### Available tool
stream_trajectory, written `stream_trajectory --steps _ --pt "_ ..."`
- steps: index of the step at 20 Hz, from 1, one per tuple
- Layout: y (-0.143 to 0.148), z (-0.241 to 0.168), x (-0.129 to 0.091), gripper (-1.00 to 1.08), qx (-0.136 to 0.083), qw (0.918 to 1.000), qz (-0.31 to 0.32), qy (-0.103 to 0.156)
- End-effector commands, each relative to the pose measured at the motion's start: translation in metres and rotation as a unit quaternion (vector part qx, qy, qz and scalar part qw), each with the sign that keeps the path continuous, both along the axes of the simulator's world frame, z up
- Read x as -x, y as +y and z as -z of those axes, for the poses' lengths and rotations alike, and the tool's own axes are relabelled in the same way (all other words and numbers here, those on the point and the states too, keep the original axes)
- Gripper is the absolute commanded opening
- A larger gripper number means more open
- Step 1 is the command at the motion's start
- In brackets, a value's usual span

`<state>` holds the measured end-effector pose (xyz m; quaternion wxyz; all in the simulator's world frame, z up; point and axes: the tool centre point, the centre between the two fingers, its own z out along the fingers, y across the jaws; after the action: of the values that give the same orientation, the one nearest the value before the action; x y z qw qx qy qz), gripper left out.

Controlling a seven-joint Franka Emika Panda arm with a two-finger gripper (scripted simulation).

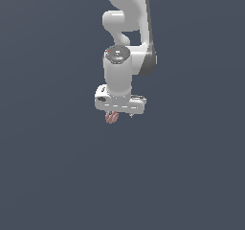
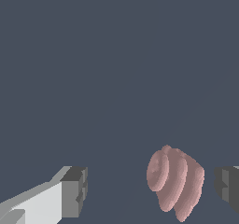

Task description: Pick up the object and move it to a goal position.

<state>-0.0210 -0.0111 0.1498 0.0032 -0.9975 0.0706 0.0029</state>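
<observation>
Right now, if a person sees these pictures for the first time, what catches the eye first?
The white Panda arm stands out first, hanging down the middle of the exterior view against a plain dark grey background. Next comes the small pinkish-red ridged lump, just under the gripper. In the wrist view the lump lies between the two dark-tipped fingers, which are apart and do not touch it; it lies nearer one finger than the other.

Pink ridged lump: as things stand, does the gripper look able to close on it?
Probably yes. In the wrist view the pink ridged lump sits between the open gripper fingers, nearer one finger, untouched, with nothing else in the way.
</observation>
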Motion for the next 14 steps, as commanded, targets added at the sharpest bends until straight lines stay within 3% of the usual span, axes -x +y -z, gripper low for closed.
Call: stream_trajectory --steps 1,8,14 --pt "-0.009 0.010 0.011 1.00 0.000 0.9994 0.033 0.000" --pt "-0.036 0.036 0.046 1.00 0.002 0.9911 0.133 -0.001" --pt "-0.048 0.048 0.065 1.00 0.003 0.9833 0.182 -0.002"
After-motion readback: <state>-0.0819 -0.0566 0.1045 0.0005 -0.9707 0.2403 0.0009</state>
